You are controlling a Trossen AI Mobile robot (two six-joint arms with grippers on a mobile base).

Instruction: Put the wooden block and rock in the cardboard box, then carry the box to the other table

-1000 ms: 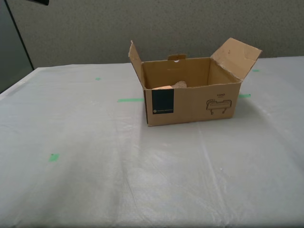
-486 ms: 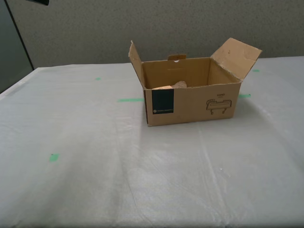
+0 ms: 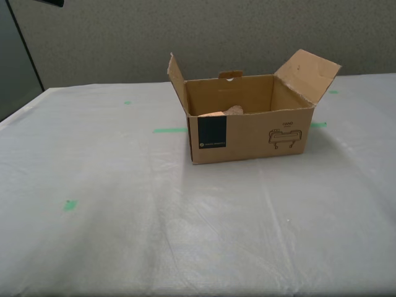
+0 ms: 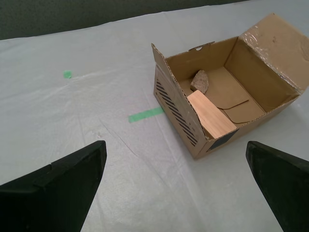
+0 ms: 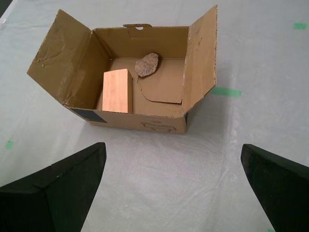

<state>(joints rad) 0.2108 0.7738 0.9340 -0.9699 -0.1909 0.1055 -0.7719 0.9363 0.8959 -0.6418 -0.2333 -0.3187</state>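
In the exterior view, a brown corrugated cardboard box with a dark teal square label and a line drawing marked "HAND" is seen sitting upright on the wide worktop, which is covered in a wrinkled, pale grey-white plastic-like sheet. The box's top flaps are standing open, one raised toward the exterior view's left and one angled out toward the exterior view's right. Small bright green tape marks are dotted across the covering. Only the tops of the box's contents are showing over its front wall. No arm is being shown in this view.

In the second wrist view, the small pale tan rectangular wooden block is seen lying inside the box, against one wall, with the small rounded pinkish-beige speckled rock just beyond it on the box floor. A green tape strip is lying beside the box. The jaws of my second gripper are being held wide apart, with nothing between them, well short of the box.

In the first wrist view, the block and the rock are seen near each other inside the box. The jaws of my first gripper are likewise being held wide apart and empty, clear of the box.
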